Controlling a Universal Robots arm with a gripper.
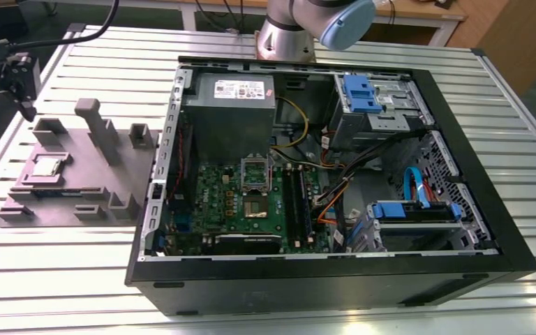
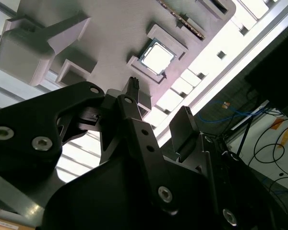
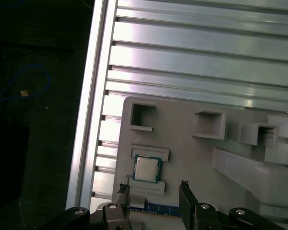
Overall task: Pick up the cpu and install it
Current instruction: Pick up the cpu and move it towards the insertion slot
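Right now the gripper (image 3: 154,187) hangs over a grey fixture tray (image 1: 86,178) that lies on the slatted aluminium table (image 1: 54,279) at the exterior view's left, at mid-height in that frame. Its two black fingers (image 3: 188,203) stand apart with nothing between them. The cpu (image 3: 147,168) lies flat in a square pocket of the tray with its pale metal top up. In the first wrist view it sits just beyond the fingertips, roughly in line with the gap between them, and neither finger touches it. The second wrist view also shows it bright and untouched (image 2: 158,55).

In the exterior view the cpu (image 1: 47,166) is at left centre, well apart from the open computer case (image 1: 343,279) that takes up the centre and right. Inside the case, the green motherboard (image 1: 226,202) lies at lower middle with its dark square socket (image 1: 259,204). A grey power supply (image 1: 231,115) sits above it. The arm's base (image 1: 287,38) stands at top centre.
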